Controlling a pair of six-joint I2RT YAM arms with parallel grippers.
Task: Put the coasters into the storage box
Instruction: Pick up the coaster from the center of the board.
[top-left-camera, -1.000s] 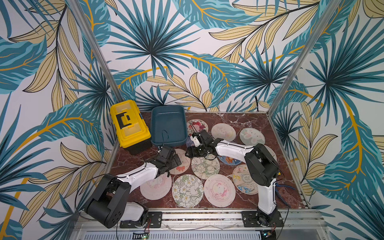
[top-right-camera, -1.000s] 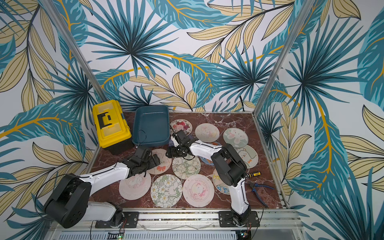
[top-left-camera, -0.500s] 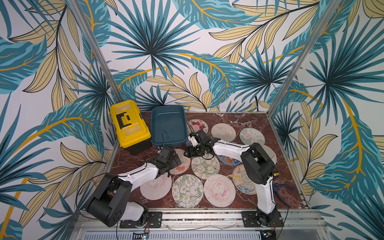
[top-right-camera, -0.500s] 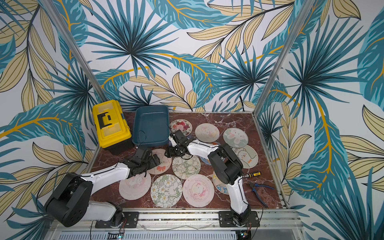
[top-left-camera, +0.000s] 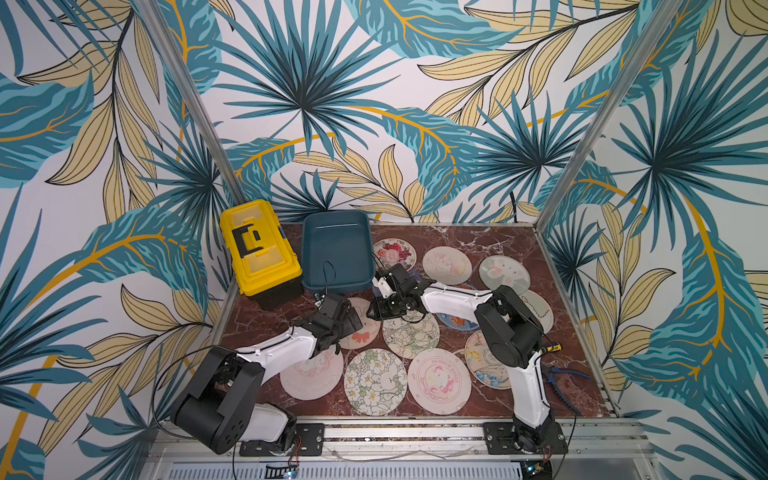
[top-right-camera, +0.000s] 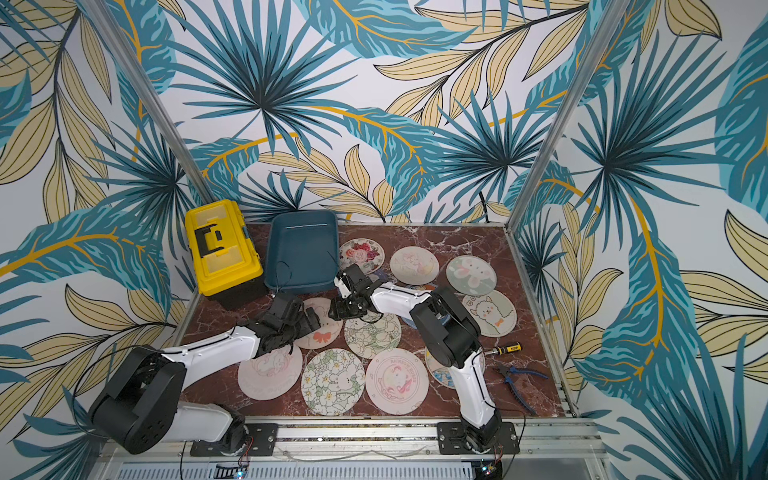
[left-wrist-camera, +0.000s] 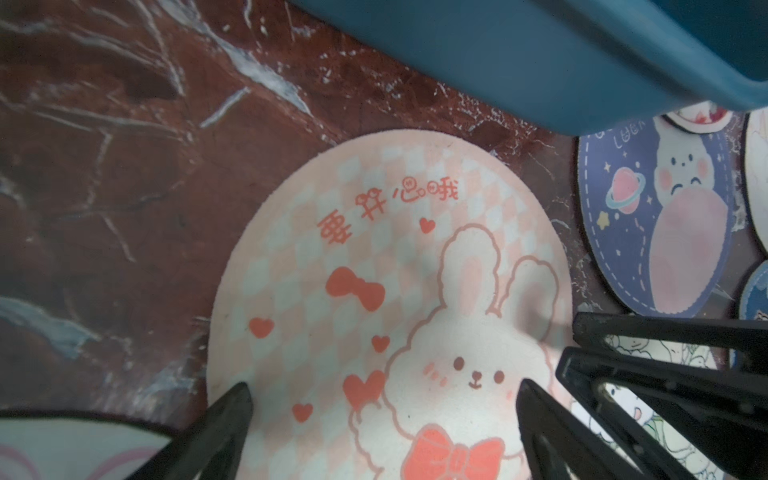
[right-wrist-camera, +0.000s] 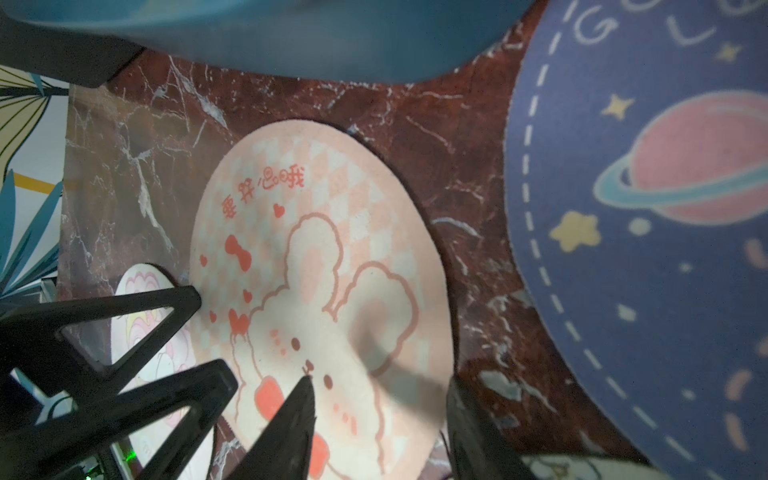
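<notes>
Pink bunny coaster (top-left-camera: 365, 328) was spotted in a top view, flat on the table (top-left-camera: 457, 237) just in front of the box (top-left-camera: 336, 249), which held nothing. A toolbox (top-left-camera: 259, 249) sat beside it. Left gripper (top-left-camera: 351, 318) and right gripper (top-left-camera: 376, 309) were both crowded over that disc, with other coasters (top-left-camera: 376, 380) spread around.

From the left wrist, the left fingers (left-wrist-camera: 216, 432) were seen spread wide, straddling the disc, nothing gripped.

From the right wrist, the right jaws were found part-open, one tip over the bunny's face and one off the rim toward a blue coaster (right-wrist-camera: 665, 208). An edge pinch was judged likeliest, though the left fingers were close enough to be hit.
</notes>
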